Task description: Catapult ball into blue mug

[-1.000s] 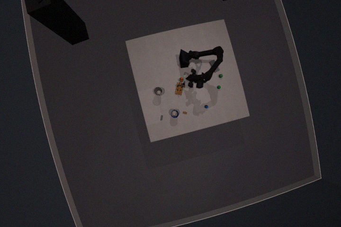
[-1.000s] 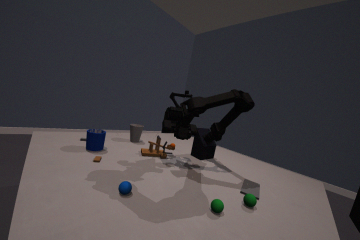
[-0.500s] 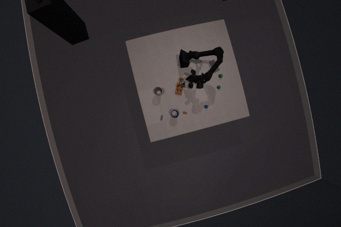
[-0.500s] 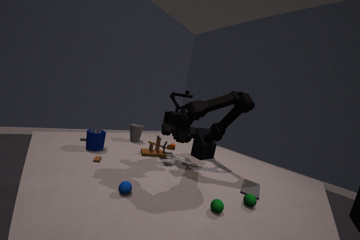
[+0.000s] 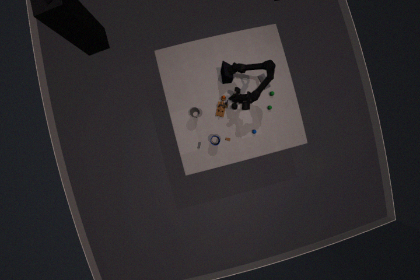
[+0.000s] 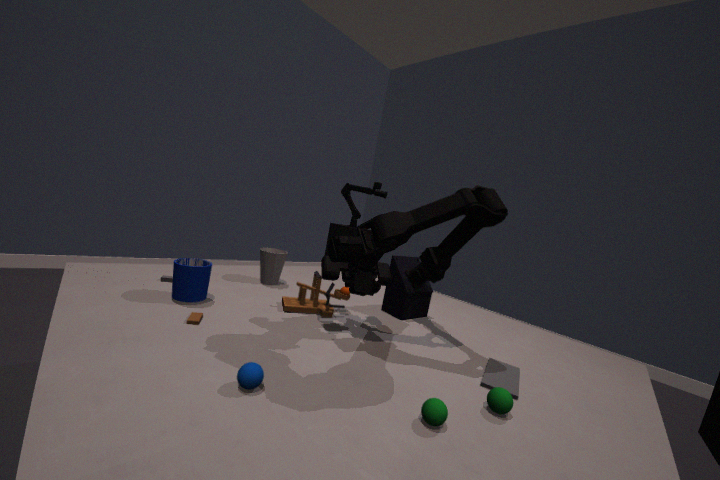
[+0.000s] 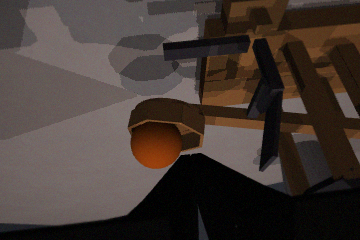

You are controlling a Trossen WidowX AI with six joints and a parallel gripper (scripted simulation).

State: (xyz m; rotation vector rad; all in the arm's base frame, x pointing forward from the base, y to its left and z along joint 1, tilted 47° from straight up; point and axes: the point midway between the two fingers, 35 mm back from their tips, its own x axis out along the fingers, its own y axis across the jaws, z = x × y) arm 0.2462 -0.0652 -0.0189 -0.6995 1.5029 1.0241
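Note:
The wooden catapult (image 5: 219,114) (image 6: 301,306) (image 7: 228,92) stands upright on the table, with dark lever parts beside its arm. The orange ball (image 5: 223,97) (image 6: 345,290) (image 7: 156,145) sits in the cup at the end of the catapult's arm. My gripper (image 5: 229,98) (image 7: 191,164) is shut and empty, close beside the cup end; in the wrist view its tips lie just right of the ball. Contact cannot be told. The blue mug (image 5: 219,142) (image 6: 191,281) stands upright beyond the catapult's front end, roughly in line with its long axis in the top view.
A grey cup (image 5: 194,112) (image 6: 272,266) stands to the catapult's side. A small orange block (image 5: 227,139) (image 6: 195,318) lies near the mug. A blue ball (image 5: 254,131) (image 6: 250,375), two green balls and a grey plate (image 6: 501,377) lie farther off.

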